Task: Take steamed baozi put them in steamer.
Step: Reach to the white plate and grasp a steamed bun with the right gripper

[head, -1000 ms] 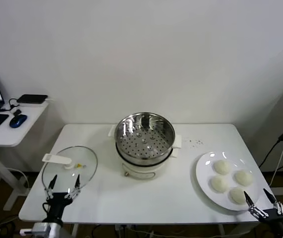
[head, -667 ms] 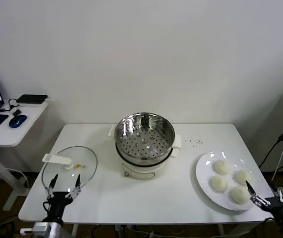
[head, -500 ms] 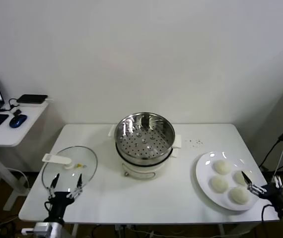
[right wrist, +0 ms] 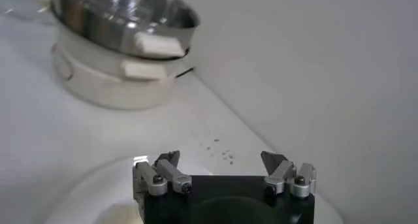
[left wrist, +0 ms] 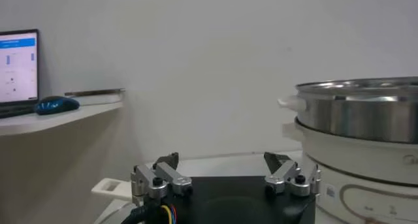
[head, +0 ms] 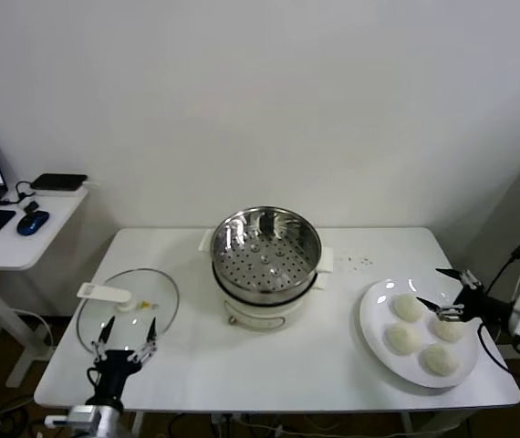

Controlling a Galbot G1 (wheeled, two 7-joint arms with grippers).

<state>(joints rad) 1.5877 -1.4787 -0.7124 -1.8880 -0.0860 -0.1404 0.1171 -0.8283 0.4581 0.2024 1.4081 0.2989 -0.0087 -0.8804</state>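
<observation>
A white table [head: 278,365] holds the stainless-steel steamer [head: 266,262] at its centre, the perforated tray inside bare, while four steamed baozi [head: 408,307] sit together on a flat white plate [head: 376,338] toward the table's right side. The right gripper [head: 440,294] hovers over the plate's far right portion, its fingers spread wide with nothing between them, moving well above the buns; its own wrist camera looks past those parted tips toward the steamer across the tabletop. On the left, a round glass lid [head: 128,310] with a white handle lies flat on the table, and the left gripper [head: 125,334] waits at the near edge beside it, fingers likewise apart and empty. A side desk [head: 23,228] with a mouse stands off to the left.
</observation>
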